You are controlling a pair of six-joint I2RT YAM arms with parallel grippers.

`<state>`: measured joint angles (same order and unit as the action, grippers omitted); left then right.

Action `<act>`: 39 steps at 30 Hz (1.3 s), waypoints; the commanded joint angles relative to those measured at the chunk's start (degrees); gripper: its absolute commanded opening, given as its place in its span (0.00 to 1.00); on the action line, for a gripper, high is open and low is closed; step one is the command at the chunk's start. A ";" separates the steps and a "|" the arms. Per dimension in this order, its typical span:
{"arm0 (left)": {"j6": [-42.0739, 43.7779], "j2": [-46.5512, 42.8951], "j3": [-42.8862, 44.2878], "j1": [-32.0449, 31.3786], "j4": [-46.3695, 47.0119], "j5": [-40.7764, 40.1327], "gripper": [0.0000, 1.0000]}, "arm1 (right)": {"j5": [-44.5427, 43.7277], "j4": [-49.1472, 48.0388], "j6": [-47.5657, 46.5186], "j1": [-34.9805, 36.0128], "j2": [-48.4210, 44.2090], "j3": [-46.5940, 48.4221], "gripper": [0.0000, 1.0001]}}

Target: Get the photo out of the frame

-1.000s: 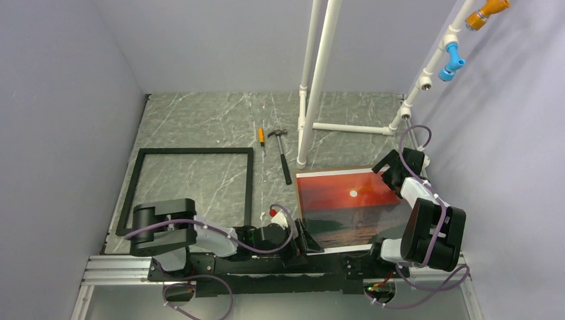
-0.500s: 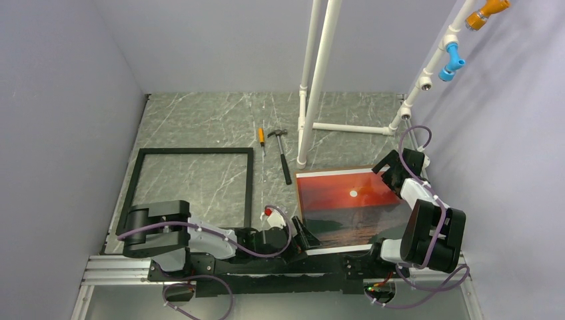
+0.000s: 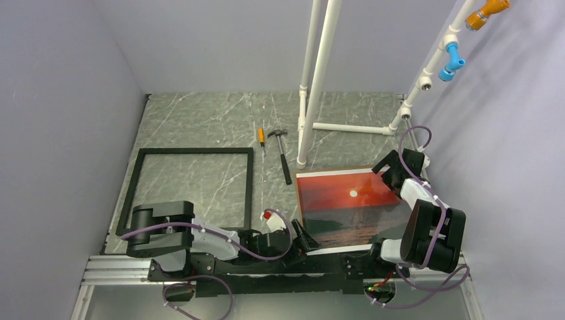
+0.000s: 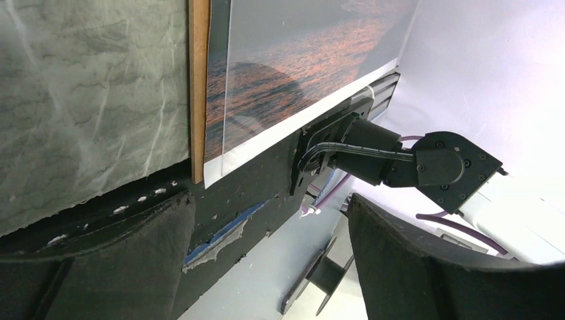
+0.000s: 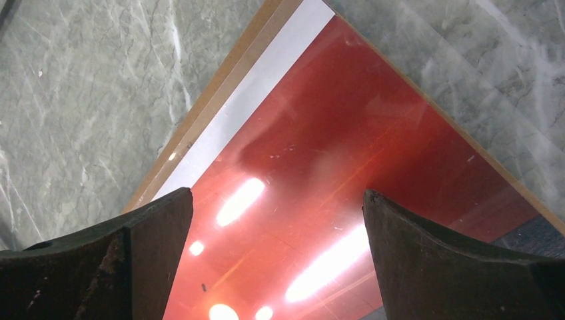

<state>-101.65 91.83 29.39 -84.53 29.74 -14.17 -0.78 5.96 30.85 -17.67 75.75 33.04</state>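
The left gripper (image 3: 303, 235) sat low by the bases, jaws spread wide with nothing between them, and the near-left corner of the photo (image 3: 350, 203) lay just ahead of them. Farther out, the right gripper (image 3: 386, 169) hovered over the photo's far-right corner, jaws wide apart and empty. The frame (image 3: 193, 151) lay flat, well apart from both.

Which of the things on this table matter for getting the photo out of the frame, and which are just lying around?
Part of the job:
photo, lying face up on the right
frame, lying empty on the left

Just lying about:
hammer
orange screwdriver
white pipe stand
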 commanded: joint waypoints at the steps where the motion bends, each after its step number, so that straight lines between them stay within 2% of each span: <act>1: -0.39 0.98 1.80 -0.50 1.66 -2.66 0.86 | 0.51 -2.45 -0.53 0.14 -1.97 -0.38 0.99; 11: 2.69 0.90 2.79 -0.52 3.02 -3.67 0.76 | 0.50 -2.59 -0.53 0.10 -2.19 -0.55 0.99; 24: 5.57 -0.16 3.10 -0.50 2.71 -6.56 0.75 | 0.50 -2.59 -0.53 0.10 -2.62 -0.73 0.99; 39: 2.25 1.64 2.93 -0.46 0.40 -7.73 0.56 | 0.49 -2.53 -0.62 0.11 -2.90 -0.64 0.99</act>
<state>-97.41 92.86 30.87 -84.73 30.59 -19.42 -0.75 5.91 30.85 -17.67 74.50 32.38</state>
